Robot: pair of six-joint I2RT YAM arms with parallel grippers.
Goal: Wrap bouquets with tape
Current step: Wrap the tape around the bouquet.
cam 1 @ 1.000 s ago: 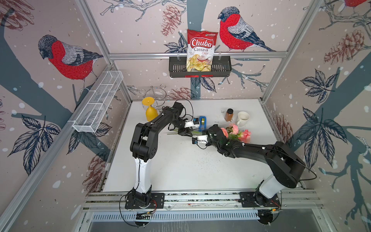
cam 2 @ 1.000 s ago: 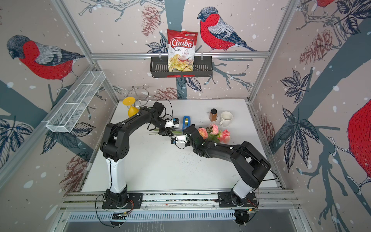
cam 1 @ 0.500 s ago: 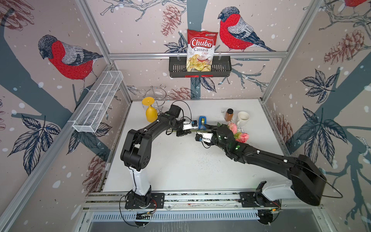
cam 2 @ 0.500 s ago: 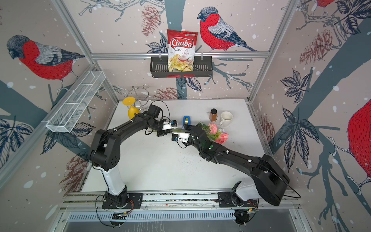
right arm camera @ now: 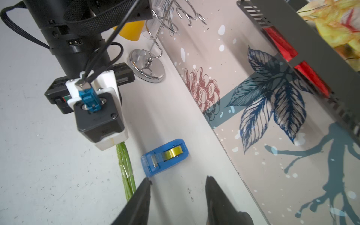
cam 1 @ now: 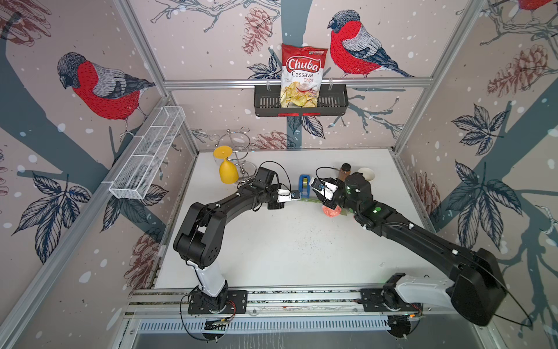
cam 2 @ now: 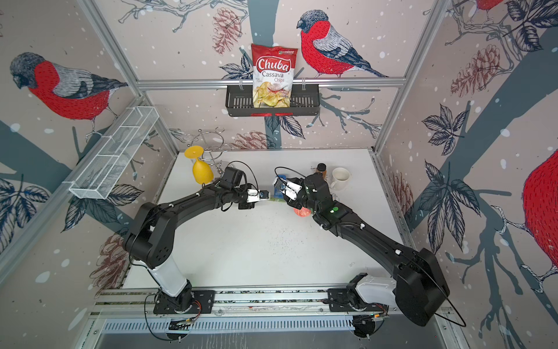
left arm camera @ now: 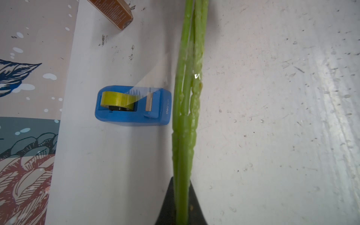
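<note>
- Squeezing the green bouquet stems (left arm camera: 187, 116) tight in the closed left gripper (left arm camera: 180, 196)
- Holding nothing in the right gripper (right arm camera: 178, 192), jaws apart, raised well above the stems, not touching them
- Sitting on the table (cam 1: 271, 247) just beside the stems, on the back-wall side: blue tape holder (left arm camera: 132, 115) with a yellow roll (left arm camera: 116, 100)
- Stretching from the roll to the stems: a clear strip (left arm camera: 155, 78) of tape
- Peeking out under the right arm (cam 1: 422, 241): one pink bloom (cam 1: 331, 211)
</note>
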